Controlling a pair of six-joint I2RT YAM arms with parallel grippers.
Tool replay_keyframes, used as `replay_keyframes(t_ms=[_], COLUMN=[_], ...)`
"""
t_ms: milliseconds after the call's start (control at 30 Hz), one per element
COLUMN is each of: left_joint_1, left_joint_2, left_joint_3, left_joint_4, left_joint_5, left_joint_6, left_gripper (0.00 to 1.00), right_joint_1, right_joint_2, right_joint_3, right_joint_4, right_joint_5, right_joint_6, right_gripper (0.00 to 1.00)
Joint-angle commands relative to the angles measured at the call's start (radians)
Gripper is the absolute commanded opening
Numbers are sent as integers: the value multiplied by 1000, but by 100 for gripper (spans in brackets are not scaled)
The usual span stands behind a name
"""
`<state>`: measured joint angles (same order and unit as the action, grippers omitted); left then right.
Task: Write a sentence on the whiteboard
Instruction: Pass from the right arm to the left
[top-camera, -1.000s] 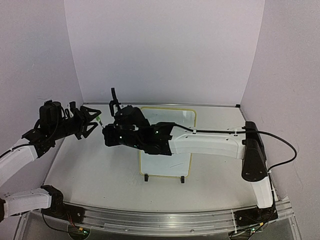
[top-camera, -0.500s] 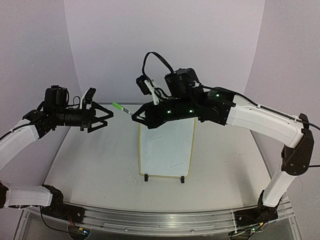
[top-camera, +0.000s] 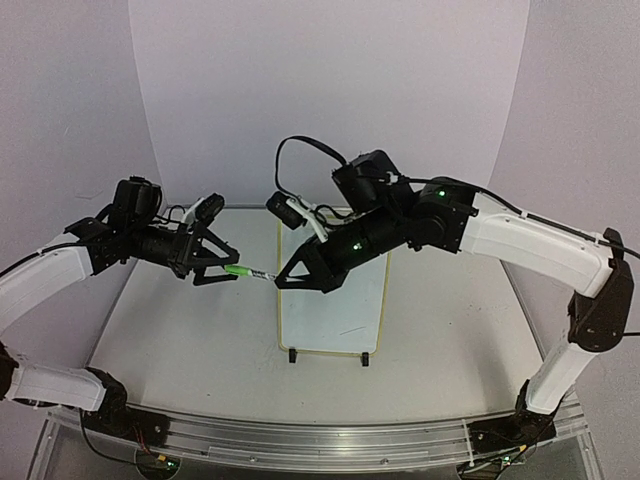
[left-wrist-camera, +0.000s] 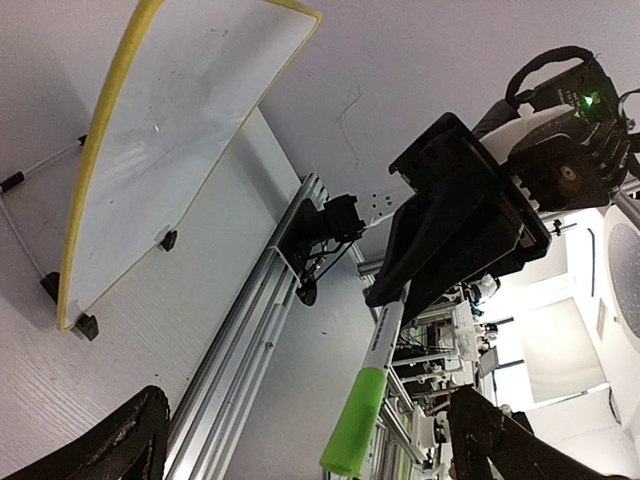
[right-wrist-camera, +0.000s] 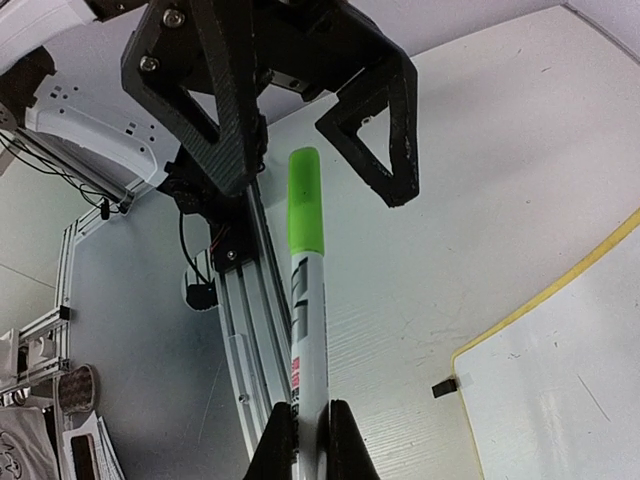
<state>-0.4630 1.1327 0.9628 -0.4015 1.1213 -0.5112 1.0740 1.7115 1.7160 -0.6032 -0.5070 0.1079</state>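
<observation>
The whiteboard (top-camera: 335, 300) stands propped up on the table, yellow-framed, its face showing only faint marks; no sentence is in view on it. It also appears in the left wrist view (left-wrist-camera: 180, 120) and the right wrist view (right-wrist-camera: 560, 400). My right gripper (top-camera: 284, 279) (right-wrist-camera: 310, 412) is shut on the white barrel of a marker (top-camera: 252, 272) (right-wrist-camera: 308, 290), held in the air left of the board. The marker's green cap (left-wrist-camera: 358, 420) points into my left gripper (top-camera: 224, 267) (left-wrist-camera: 308, 405), which is open, its fingers standing on either side of the cap without touching it.
Two black clip feet (top-camera: 292, 355) sit at the board's near edge. An aluminium rail (top-camera: 320, 440) runs along the table's front. Lilac walls close in the back and both sides. A black cable (top-camera: 300, 150) loops above the right wrist.
The right arm rose from low over the board, then came down leftward with the marker. The left gripper stayed open and moved right, so the cap now sits between its fingers.
</observation>
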Motion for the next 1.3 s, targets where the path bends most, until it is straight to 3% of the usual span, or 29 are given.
replay_keyframes(t_ms=[0,100,567,933,1267], left_joint_1=[-70,-99,-133,-137,-138], left_joint_2=[35,36,15,4,-2], left_joint_3=[43,30,-16,-42,-53], left_joint_4=[30,76,227,318,319], left_joint_5=[27,26,63,91,100], left_joint_6=[2,-30,-146,-214,-216], left_gripper=[77,64,54,25,26], right_joint_1=[3,3,3,3,3], right_joint_2=[35,48,39,-29,-46], right_joint_3=[40,48,41,-39,-61], right_joint_4=[-18,-22,-14,57,66], right_joint_5=[-56,-62,6,44,63], right_joint_6=[-23,-25,-39,-30,-27], right_gripper=[0,0,0,0,0])
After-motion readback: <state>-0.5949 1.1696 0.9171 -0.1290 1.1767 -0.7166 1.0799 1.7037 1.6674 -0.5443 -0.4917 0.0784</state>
